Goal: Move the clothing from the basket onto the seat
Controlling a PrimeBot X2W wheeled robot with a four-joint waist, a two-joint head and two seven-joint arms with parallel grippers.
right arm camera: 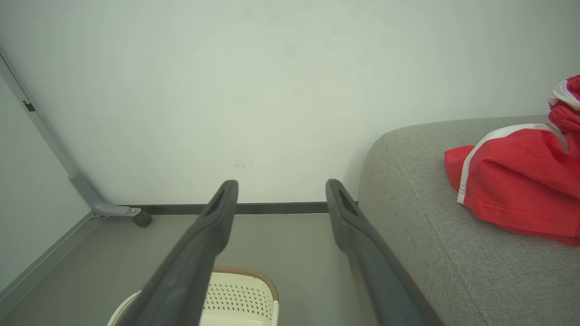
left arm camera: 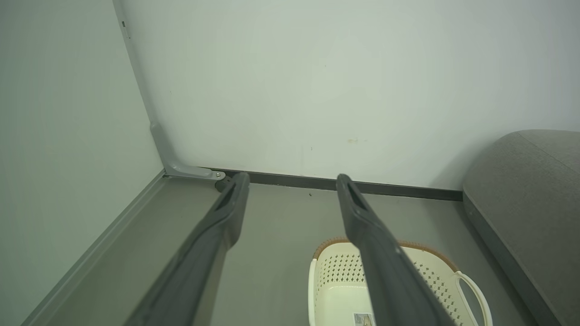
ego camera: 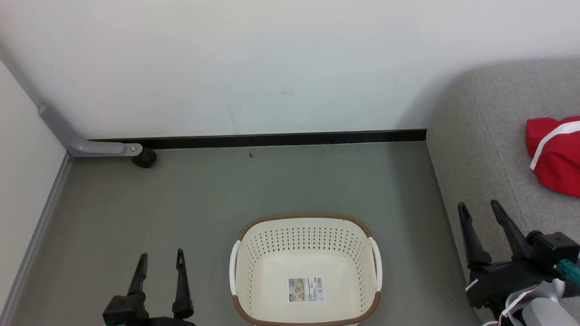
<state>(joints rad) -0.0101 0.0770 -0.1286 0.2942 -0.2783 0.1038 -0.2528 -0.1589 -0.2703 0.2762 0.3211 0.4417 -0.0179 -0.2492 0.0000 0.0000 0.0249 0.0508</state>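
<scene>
— Where the red clothing (ego camera: 555, 154) lies, is that the seat (ego camera: 480, 136)?
— Yes. It is bunched on the grey cushion, ahead and right of the right gripper (ego camera: 478, 204), which hangs over the seat's rounded edge, fingers spread, holding nothing.
— And the basket (ego camera: 301, 216)?
— On the floor (ego camera: 204, 194) between both grippers, with the label on its bottom showing. Just left of it the left gripper (ego camera: 162, 253) is spread too, holding nothing.
— Ahead?
— Floor runs up to the wall (ego camera: 272, 68). A grey bracket (ego camera: 86, 146) sits in the corner, forward-left of the left gripper.
</scene>
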